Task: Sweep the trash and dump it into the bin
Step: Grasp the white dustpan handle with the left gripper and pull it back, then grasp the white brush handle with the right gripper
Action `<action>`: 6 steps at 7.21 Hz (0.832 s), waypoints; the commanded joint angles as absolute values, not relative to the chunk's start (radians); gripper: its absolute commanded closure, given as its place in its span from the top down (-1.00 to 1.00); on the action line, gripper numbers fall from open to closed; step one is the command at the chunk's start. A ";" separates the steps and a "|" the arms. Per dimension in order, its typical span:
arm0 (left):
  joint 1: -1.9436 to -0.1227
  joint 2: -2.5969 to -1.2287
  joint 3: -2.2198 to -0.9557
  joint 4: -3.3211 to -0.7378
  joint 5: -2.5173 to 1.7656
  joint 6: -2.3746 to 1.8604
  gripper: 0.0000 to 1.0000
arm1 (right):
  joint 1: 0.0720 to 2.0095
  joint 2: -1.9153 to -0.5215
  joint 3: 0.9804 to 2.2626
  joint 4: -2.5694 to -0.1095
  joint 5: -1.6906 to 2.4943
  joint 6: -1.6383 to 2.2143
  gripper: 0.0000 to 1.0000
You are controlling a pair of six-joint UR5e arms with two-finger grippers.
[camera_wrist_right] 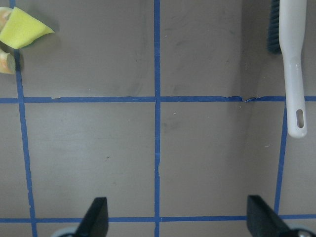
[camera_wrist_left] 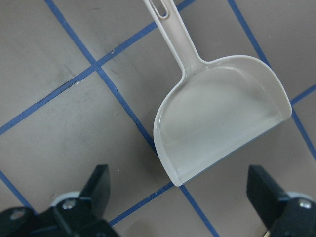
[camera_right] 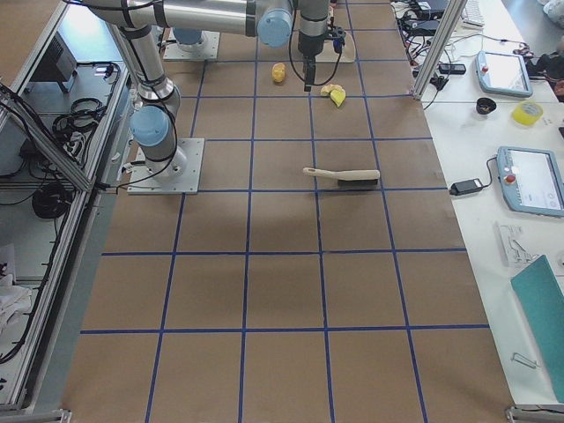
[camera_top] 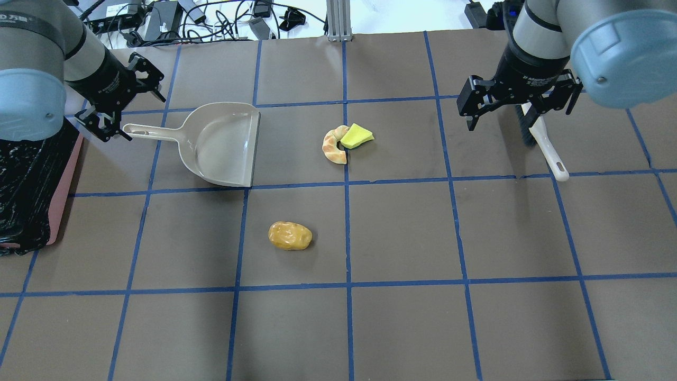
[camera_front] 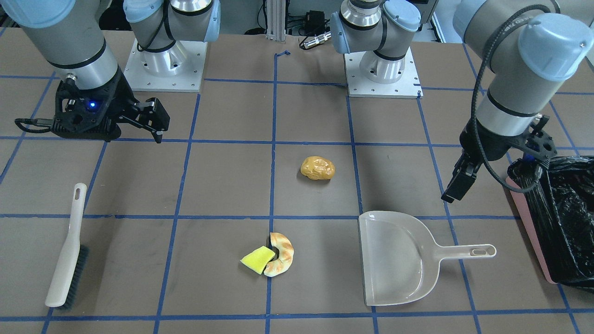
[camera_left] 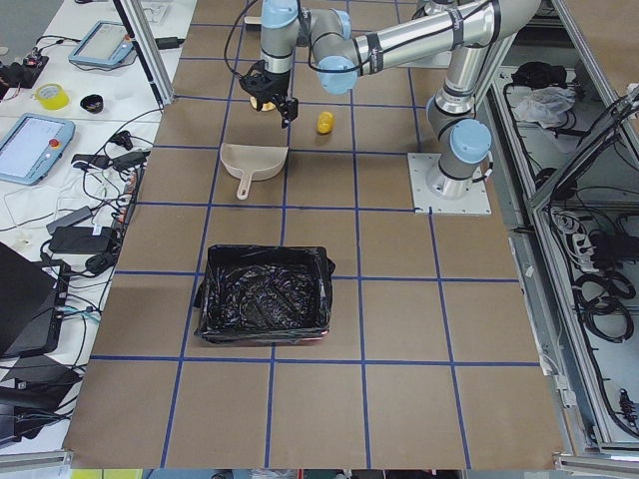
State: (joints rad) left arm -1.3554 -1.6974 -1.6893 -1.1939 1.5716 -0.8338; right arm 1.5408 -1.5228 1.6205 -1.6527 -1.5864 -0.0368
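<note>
Reaching stage: we judge this as the tool pick-up, before any sweeping. All three pieces of trash lie loose on the table [camera_top: 402,233] and neither tool is held.
Left gripper [camera_top: 144,117]: fingers spread wide, holding nothing. It hangs above the table with the dustpan [camera_top: 222,143] lying below and just beside it.
Dustpan: flat and empty, its handle end towards the left gripper and its mouth turned away from it, towards the trash.
Bin [camera_top: 66,185]: pink, lined with a black bag, near the left gripper on its outer side, away from the trash.
Right gripper [camera_top: 519,119]: also spread and empty. The hand brush [camera_top: 547,151] lies on the table just beyond it, off to one finger's side in the wrist view.
Trash: the croissant-like piece [camera_top: 332,147] and the yellow-green wedge [camera_top: 357,136] touch each other between the two grippers, nearer the dustpan's mouth. The golden-brown blob [camera_top: 290,235] sits apart from them, on the robot's side of both grippers.
Next move: we expect each arm must shift over its tool's handle, the left also turning so the fingers straddle it, descend almost to the table and close. Both handles are slim and lie low.
</note>
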 commanded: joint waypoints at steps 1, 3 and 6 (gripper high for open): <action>-1.303 -1.784 -1.648 -1.184 1.578 -1.167 1.00 | 1.494 -1.503 1.621 -1.699 -1.589 -0.136 1.00; -1.302 -1.897 -1.542 -1.186 1.662 -1.360 1.00 | 1.393 -1.450 1.621 -1.727 -1.592 -0.230 1.00; -1.302 -2.011 -1.459 -1.195 1.652 -1.439 0.96 | 1.333 -1.401 1.620 -1.809 -1.595 -0.307 1.00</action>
